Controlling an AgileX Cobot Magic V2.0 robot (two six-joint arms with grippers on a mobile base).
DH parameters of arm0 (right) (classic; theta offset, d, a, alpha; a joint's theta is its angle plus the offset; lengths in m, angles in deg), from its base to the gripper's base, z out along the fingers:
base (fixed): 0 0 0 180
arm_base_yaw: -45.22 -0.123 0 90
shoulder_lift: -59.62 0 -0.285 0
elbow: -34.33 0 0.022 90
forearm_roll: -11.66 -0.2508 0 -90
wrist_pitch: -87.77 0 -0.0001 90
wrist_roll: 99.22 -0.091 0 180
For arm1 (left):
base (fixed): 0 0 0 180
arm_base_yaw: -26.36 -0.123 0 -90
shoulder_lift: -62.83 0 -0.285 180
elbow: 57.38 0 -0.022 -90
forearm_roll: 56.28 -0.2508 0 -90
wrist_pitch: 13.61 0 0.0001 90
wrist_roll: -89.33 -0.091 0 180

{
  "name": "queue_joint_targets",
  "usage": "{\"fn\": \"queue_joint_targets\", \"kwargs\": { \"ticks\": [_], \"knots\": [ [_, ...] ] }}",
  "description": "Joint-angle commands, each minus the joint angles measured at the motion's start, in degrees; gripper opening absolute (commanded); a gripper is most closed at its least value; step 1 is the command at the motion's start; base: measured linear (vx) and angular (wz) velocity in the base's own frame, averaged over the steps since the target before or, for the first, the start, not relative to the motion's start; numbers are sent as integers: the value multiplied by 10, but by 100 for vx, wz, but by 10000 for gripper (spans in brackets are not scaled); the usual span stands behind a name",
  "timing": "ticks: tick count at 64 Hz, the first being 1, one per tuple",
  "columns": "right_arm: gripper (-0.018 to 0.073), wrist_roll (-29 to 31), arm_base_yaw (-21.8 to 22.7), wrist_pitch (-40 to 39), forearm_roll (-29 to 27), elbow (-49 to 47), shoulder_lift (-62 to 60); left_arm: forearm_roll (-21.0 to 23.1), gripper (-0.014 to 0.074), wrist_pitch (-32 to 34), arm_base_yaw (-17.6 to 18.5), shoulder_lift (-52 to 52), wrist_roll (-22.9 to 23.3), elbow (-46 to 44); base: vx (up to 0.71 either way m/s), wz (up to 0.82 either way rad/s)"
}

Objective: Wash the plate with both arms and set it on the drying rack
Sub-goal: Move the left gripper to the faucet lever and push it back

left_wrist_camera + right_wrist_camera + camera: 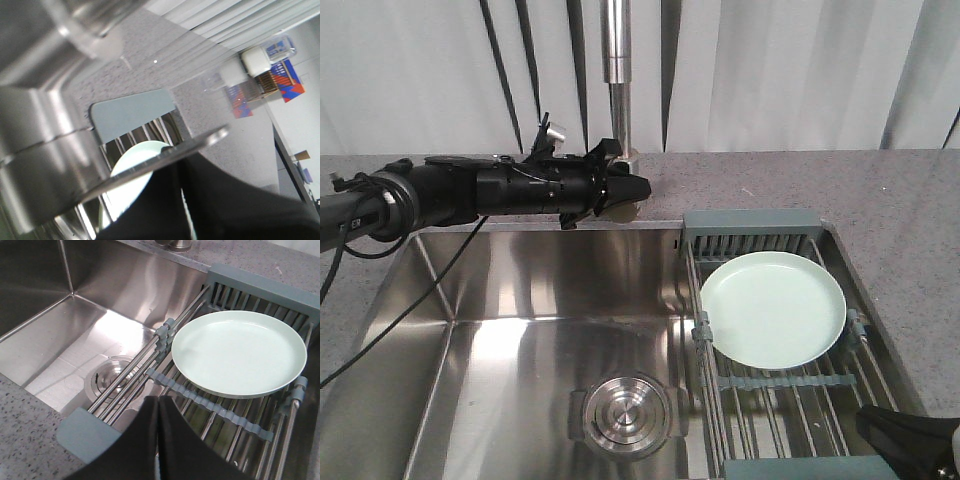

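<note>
The pale mint-green plate [775, 308] [239, 351] lies flat on the drying rack [750, 228] [260, 282], over the right side of the sink. My left arm reaches along the back wall, and its gripper [638, 188] [182, 162] is shut beside the faucet base, away from the plate. In the left wrist view a flat steel lever [200, 142] crosses just in front of the fingertips, with the plate [135, 170] and rack [130, 112] beyond. My right gripper [880, 425] [158, 400] hovers shut over the rack's near end, holding nothing.
The steel faucet [618, 80] [45, 100] rises behind the sink at centre back. The sink basin [520, 300] lies left of the rack, with a round steel drain [627, 412] [107, 377]. Grey speckled countertop [900, 190] surrounds it.
</note>
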Motion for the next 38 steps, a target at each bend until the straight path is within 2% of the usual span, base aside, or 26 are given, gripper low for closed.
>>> {"fn": "queue_joint_targets", "kwargs": {
  "ticks": [1, 10, 22, 38],
  "knots": [
    [-4, 2, 0, -38, 4, -15, 2, 82, -6, 28, -3, 31, 8, -36, 0, 0],
    [-4, 2, 0, -38, 4, -15, 2, 79, -6, 11, -3, 31, 8, -41, 0, 0],
    [-4, 2, 0, -38, 4, -15, 2, 57, -6, -58, -10, 31, 17, -41, 0, 0],
    [-4, 2, 0, -38, 4, -15, 2, -34, -6, -167, -40, 35, 88, -41, 0, 0]
  ]
}}
